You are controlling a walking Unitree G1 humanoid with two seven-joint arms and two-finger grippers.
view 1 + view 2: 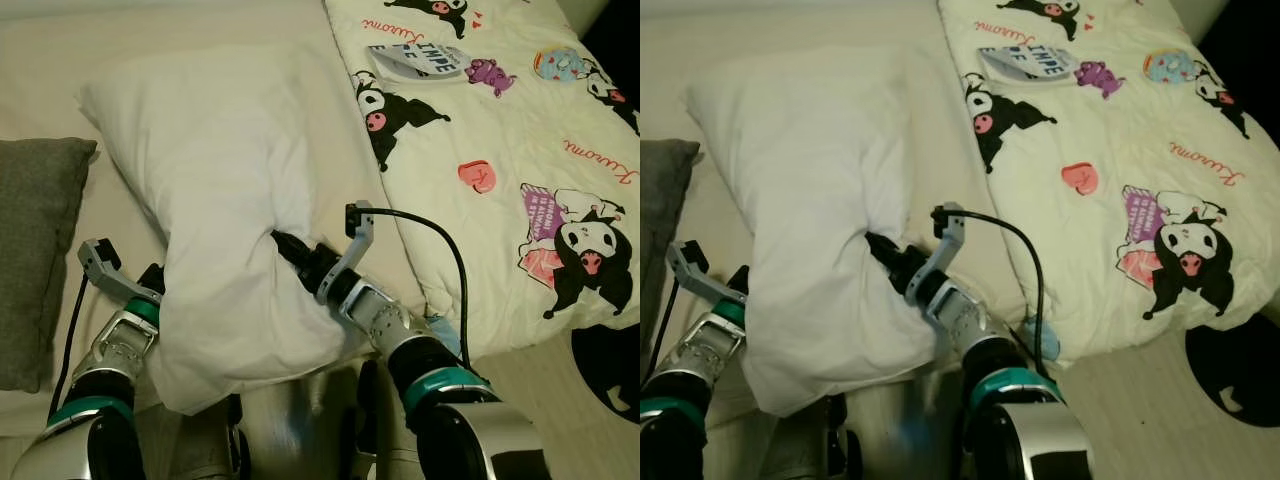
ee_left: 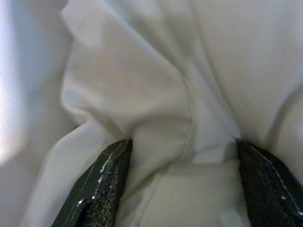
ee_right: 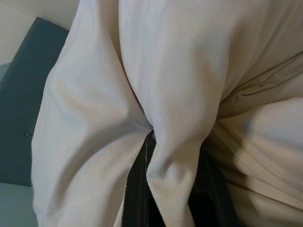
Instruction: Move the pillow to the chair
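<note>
The bed point(image 1: 250, 25) carries all items. A printed blanket point(image 1: 500, 170) with cartoon figures covers its right side, reaching the near right corner. The white pillow point(image 1: 225, 200) lies on the bare sheet at the bed's near edge, its lower end hanging over that edge. A grey cushion point(image 1: 35, 250) sits along the left edge, just beside the pillow. A small booklet point(image 1: 420, 60) rests on the blanket toward the far edge. The right gripper point(image 1: 285, 245) presses into the pillow's right flank, fingers clenched on a fold of its fabric. The left gripper point(image 2: 182, 184) meets the pillow's left flank, fingers point(image 2: 102, 184) parted with bunched fabric between them.
</note>
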